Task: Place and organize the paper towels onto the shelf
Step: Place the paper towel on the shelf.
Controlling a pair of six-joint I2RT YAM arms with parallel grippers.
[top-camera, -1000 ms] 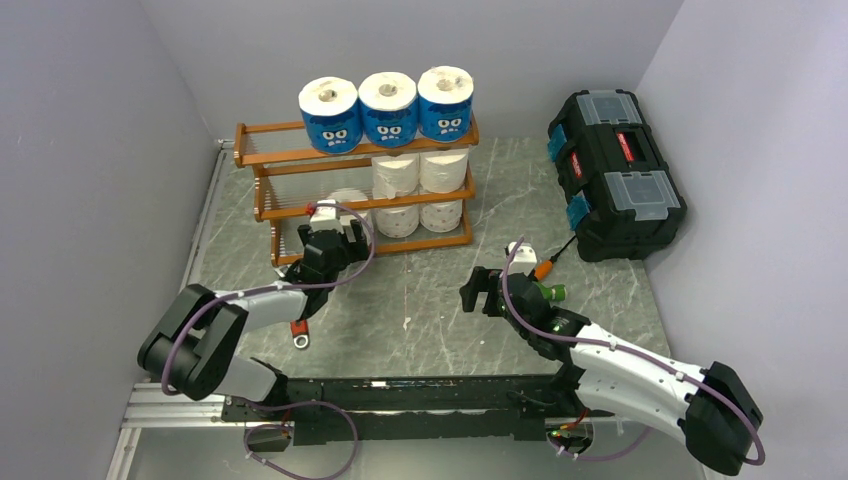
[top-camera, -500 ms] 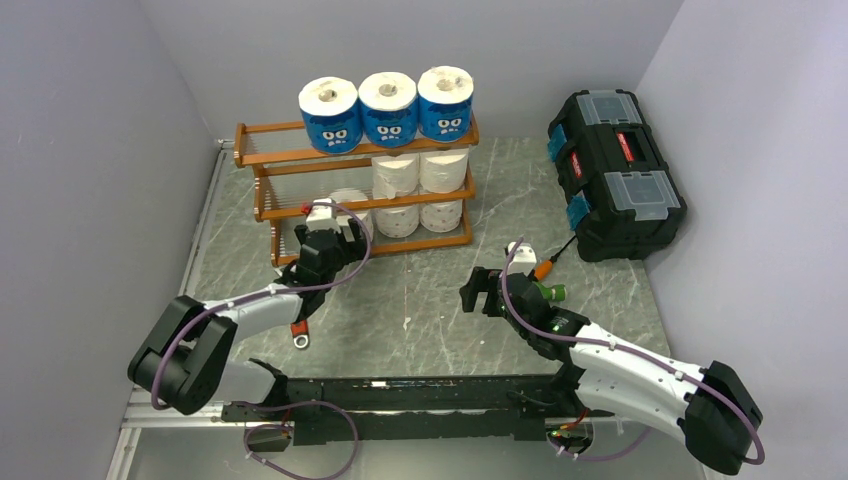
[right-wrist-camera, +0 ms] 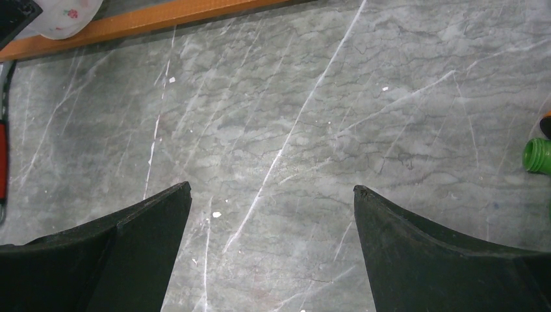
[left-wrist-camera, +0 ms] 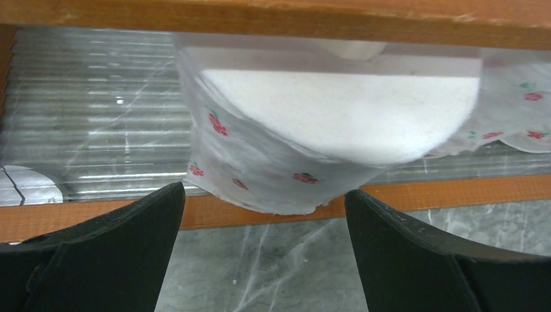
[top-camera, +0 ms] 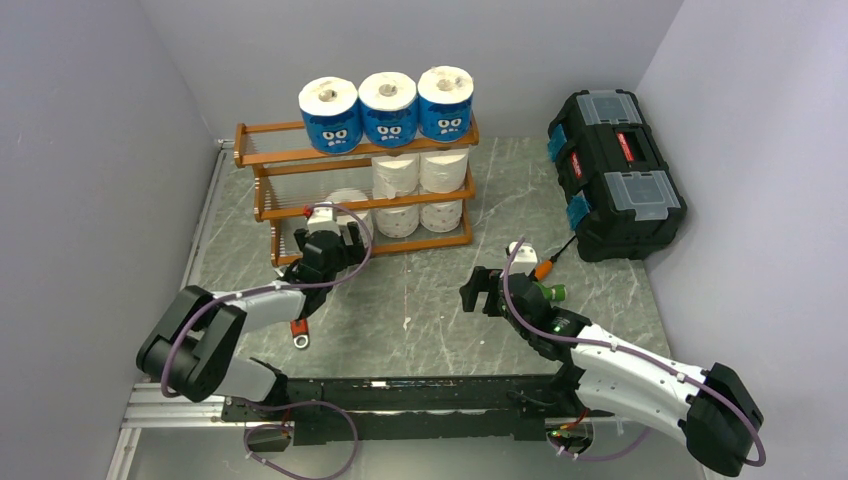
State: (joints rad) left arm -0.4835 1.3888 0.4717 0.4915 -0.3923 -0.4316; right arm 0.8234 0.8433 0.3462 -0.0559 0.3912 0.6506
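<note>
The orange-brown shelf point(top-camera: 262, 156) stands at the back left. Three blue-wrapped paper towels point(top-camera: 388, 110) stand on its top tier. Two white rolls point(top-camera: 420, 173) sit on the middle tier and two point(top-camera: 420, 216) on the bottom tier. A further white roll point(top-camera: 348, 203) sits at the bottom tier's left. In the left wrist view this roll point(left-wrist-camera: 325, 143) has red prints, tilts and overhangs the front rail point(left-wrist-camera: 422, 192). My left gripper point(top-camera: 328, 243) point(left-wrist-camera: 265, 201) is open just in front of it, not touching. My right gripper point(top-camera: 480, 290) point(right-wrist-camera: 271, 192) is open and empty over bare table.
A black toolbox point(top-camera: 615, 170) stands at the back right. A red-handled tool point(top-camera: 298, 330) lies on the table by the left arm. An orange-handled screwdriver and a green item point(top-camera: 548, 282) lie beside the right wrist; the green item's end point(right-wrist-camera: 538, 156) shows in the right wrist view. Walls close both sides.
The left arm's elbow has shifted slightly; its gripper stays open in front of the bottom tier. The right arm has not moved.
</note>
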